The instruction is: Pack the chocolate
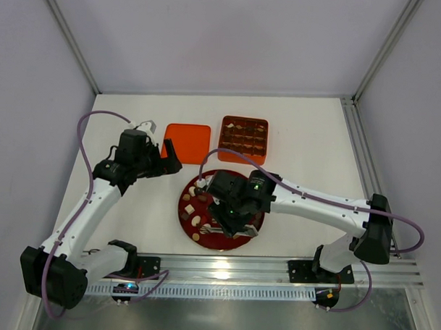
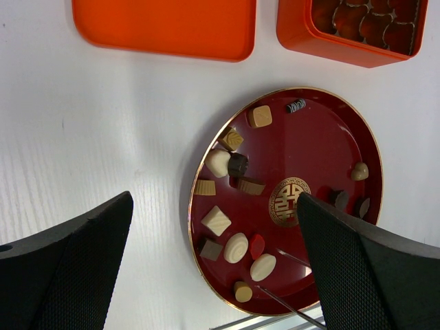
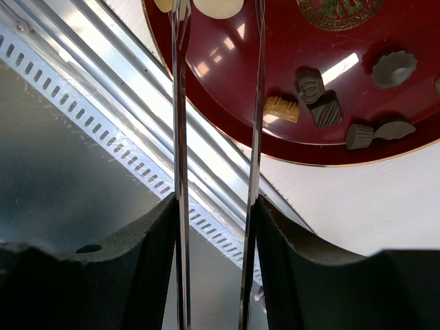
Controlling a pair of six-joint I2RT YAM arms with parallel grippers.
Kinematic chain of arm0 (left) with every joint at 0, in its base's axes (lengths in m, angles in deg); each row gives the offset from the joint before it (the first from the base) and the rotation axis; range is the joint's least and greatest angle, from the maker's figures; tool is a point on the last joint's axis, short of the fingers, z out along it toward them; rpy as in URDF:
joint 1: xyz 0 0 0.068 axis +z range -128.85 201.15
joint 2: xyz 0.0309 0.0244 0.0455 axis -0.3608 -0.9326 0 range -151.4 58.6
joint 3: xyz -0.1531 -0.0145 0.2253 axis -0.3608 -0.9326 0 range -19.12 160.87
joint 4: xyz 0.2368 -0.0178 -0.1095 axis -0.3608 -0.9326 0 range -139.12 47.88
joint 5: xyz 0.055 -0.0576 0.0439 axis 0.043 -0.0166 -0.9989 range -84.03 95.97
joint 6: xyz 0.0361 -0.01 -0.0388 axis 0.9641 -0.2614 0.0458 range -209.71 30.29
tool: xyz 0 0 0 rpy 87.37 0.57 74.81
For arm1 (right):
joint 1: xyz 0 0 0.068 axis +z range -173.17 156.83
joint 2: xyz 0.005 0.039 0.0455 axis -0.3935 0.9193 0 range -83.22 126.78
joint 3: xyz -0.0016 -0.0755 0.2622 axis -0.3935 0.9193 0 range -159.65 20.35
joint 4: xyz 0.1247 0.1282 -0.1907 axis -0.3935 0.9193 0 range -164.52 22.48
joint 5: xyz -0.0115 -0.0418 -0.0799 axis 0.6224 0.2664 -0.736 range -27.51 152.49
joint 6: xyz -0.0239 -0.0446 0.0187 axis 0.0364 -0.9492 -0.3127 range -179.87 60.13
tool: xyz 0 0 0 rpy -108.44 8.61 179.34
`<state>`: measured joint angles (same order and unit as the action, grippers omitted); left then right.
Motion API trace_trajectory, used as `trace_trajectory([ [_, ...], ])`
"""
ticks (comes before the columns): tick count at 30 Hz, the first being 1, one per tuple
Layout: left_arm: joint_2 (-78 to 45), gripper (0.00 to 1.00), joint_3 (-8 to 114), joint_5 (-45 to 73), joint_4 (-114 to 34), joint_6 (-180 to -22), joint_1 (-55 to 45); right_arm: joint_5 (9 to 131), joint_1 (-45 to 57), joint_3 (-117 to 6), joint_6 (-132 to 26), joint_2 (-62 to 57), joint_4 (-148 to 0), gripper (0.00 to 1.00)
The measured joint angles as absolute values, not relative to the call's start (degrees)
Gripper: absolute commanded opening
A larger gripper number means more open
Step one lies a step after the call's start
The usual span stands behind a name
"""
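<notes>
The chocolate (image 2: 216,221) lies as several small cream, tan and dark pieces on the dark red plate (image 2: 309,144), mostly along its left side (image 1: 194,207). My left gripper (image 2: 214,199) is open, hovering to the left of the plate with nothing in it (image 1: 159,152). My right gripper (image 3: 216,206) is holding metal tweezers (image 3: 180,103) over the plate's near part (image 1: 229,216). The tweezer arms stand apart, their tips beside a cream oval chocolate (image 3: 218,7). More chocolate (image 3: 282,108) lies near the plate's rim (image 3: 275,62).
An orange gridded tray (image 1: 244,135) holding some dark pieces stands behind the plate. A flat orange lid (image 1: 187,141) lies to its left. A metal rail (image 1: 275,268) runs along the table's near edge, close to the plate.
</notes>
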<state>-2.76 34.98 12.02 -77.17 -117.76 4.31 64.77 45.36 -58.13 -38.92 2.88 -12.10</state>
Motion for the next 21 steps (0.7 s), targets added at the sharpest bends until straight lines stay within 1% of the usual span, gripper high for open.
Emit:
trace_trajectory([
  [21,-2.8,1.0,35.0,12.0,-77.2,-117.8,4.3,64.6,46.4,-58.3,-39.0,6.8,-11.9,0.49],
])
